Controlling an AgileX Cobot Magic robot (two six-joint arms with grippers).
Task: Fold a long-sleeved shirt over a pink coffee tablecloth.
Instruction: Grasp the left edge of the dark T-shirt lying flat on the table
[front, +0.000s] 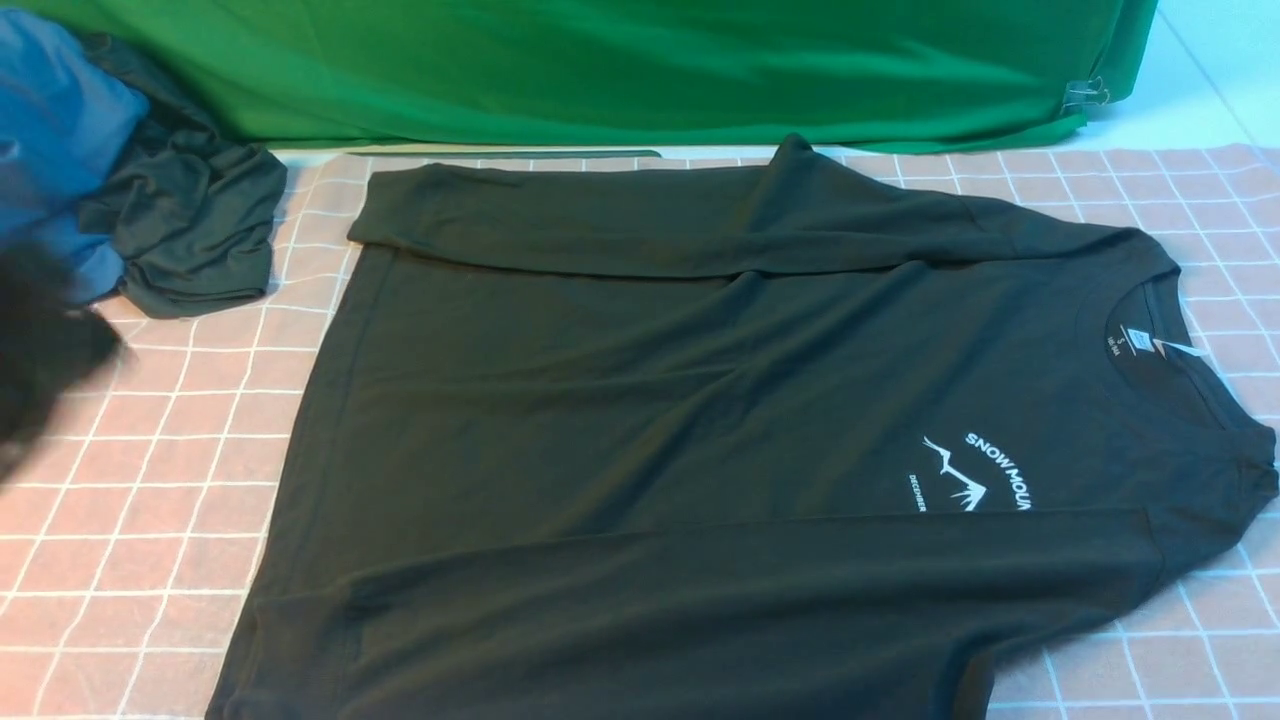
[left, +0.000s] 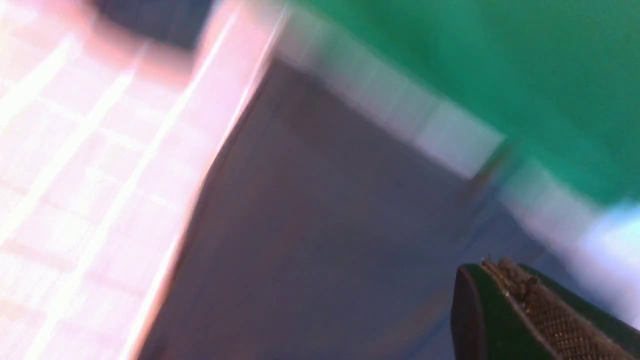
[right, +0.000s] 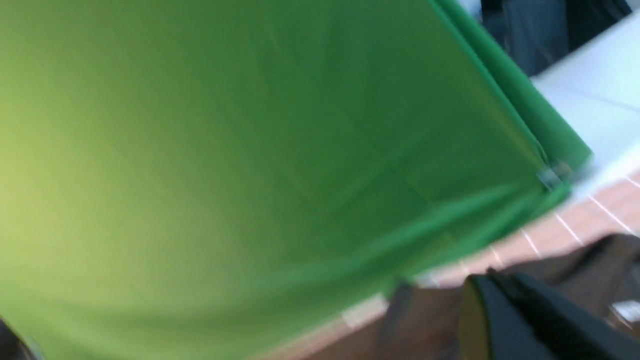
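The black long-sleeved shirt (front: 700, 420) lies flat on the pink coffee tablecloth (front: 130, 500), collar to the right. Both sleeves are folded across the body, and the white mountain logo (front: 975, 475) and neck label (front: 1135, 340) show. A dark blur (front: 40, 340) at the left edge of the front view looks like my left arm. In the blurred left wrist view, my left gripper (left: 495, 265) is shut and empty above the shirt (left: 325, 225). My right gripper (right: 492, 275) is shut with nothing in it, near the shirt (right: 590, 260); it is out of the front view.
A bright green cloth (front: 600, 70) hangs along the back edge, held by a metal clip (front: 1085, 95) at its right end. A dark grey-green garment (front: 190, 230) bunched with blue cloth (front: 50, 130) lies at the back left corner.
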